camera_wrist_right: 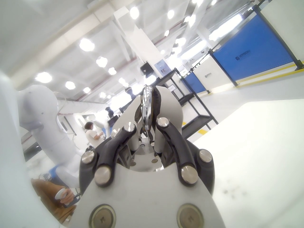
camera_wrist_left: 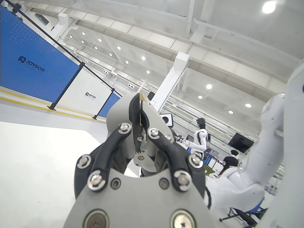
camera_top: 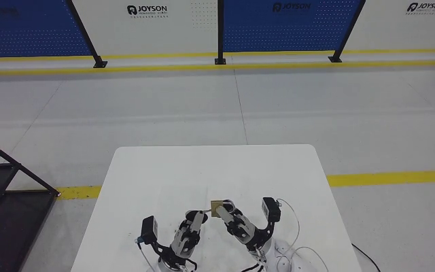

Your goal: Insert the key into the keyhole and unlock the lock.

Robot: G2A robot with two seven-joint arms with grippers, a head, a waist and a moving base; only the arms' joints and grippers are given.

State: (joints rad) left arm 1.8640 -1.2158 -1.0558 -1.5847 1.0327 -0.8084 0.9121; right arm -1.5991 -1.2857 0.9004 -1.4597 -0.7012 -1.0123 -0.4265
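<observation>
Over the near edge of the white table (camera_top: 204, 170), right gripper (camera_wrist_right: 153, 93) pinches square brass padlock (camera_top: 218, 207) by its chrome shackle (camera_wrist_right: 146, 111). Left gripper (camera_wrist_left: 141, 101) pinches thin brass key (camera_wrist_left: 141, 119), near the padlock. Both likely rigid and slick, the key light: hold its flat faces.

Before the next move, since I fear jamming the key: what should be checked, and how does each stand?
1. Left gripper shut on the key: ok.
2. Right gripper shut on the lock, by its shiny metal part: ok.
3. Both grippers tip to tip over the table: ok.
4. Key tip aligned with keyhole: cannot tell.
5. Key already inside keyhole: cannot tell.
</observation>
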